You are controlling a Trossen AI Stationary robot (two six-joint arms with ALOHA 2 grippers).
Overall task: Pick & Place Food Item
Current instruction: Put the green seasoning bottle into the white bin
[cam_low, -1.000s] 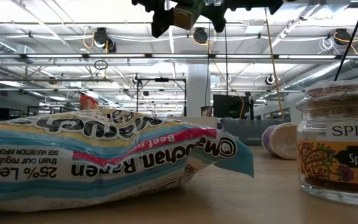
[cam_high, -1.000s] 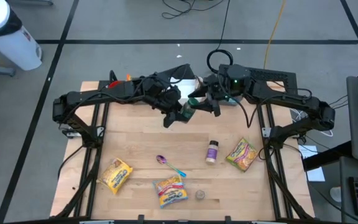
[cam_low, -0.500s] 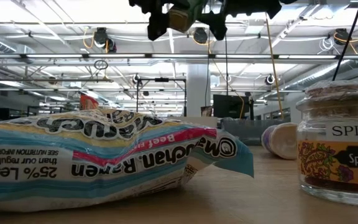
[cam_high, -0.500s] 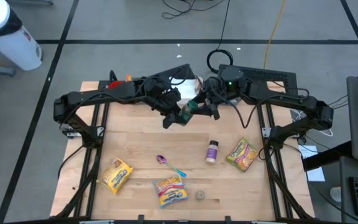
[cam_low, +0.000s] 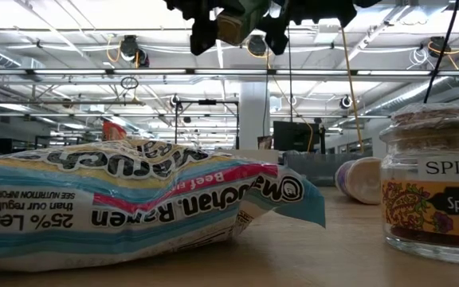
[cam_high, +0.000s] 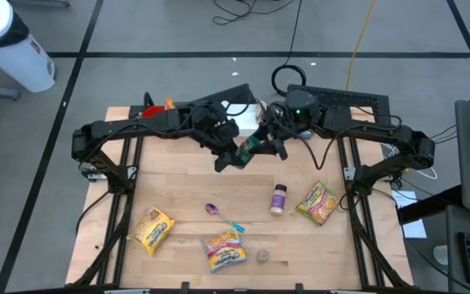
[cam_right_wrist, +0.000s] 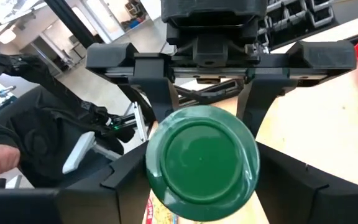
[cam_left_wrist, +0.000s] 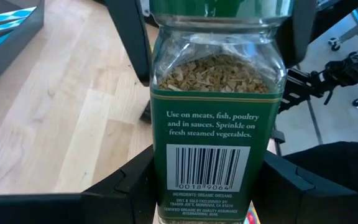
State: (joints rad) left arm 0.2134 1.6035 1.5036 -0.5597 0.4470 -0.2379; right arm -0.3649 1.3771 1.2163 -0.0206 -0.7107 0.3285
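Herb jar (cam_high: pixel 248 145) held aloft at frame centre.
Left gripper (cam_high: pixel 237 152) clamps its body; right gripper (cam_high: pixel 261 140) straddles the green lid (cam_right_wrist: pixel 201 163), grip uncertain. Table with food items below.

Your two dark arms

Left arm (cam_high: pixel 137 122) and right arm (cam_high: pixel 357 126) are black and jointed; you'll spot a green light on the right, cables trailing behind.

Herb jar (cam_high: pixel 249 145) between grippers, apparently above table (cam_high: pixel 178 184).
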